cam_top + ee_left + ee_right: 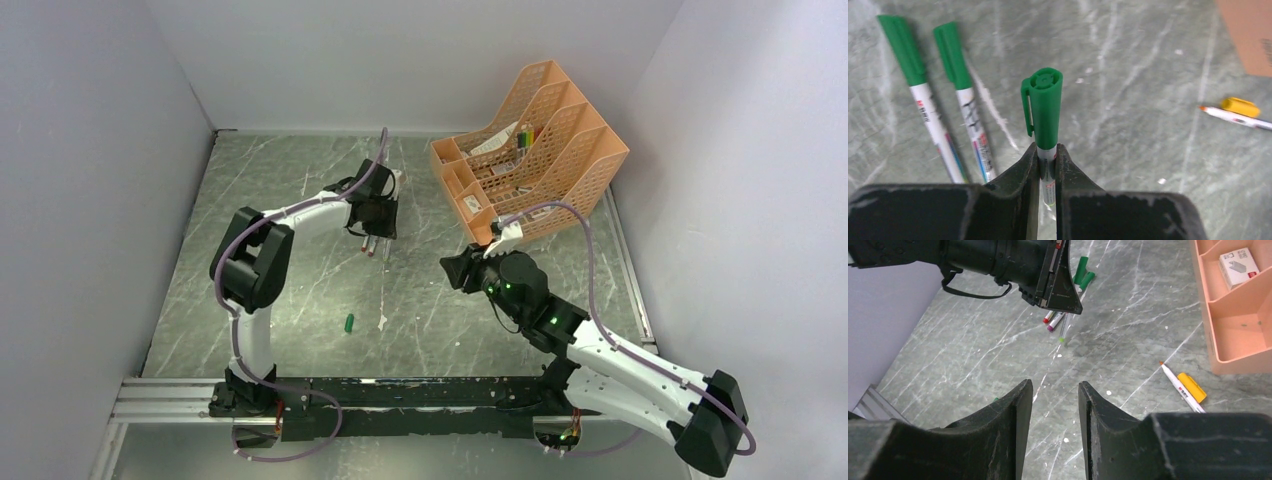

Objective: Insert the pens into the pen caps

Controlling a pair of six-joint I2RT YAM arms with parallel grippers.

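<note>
So, left gripper [1047, 150] clamps pen [1048, 172], green cap [1046, 107] beyond jaws, likely seating it; right gripper [1054, 390] parted, empty.

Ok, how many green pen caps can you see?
4. One green cap is on the pen in the left gripper, two on pens lying beside it, one loose nearer the arm bases. Others may be hidden.

Two capped pens [923, 100] lying side by side on table [1128, 60], left of pen [1046, 110] sitting in left gripper [1047, 152]. Uncapped pen [1235, 118] lying further right, loose cap [1240, 106] just beside it. Rack [560, 150] standing at far right.
</note>
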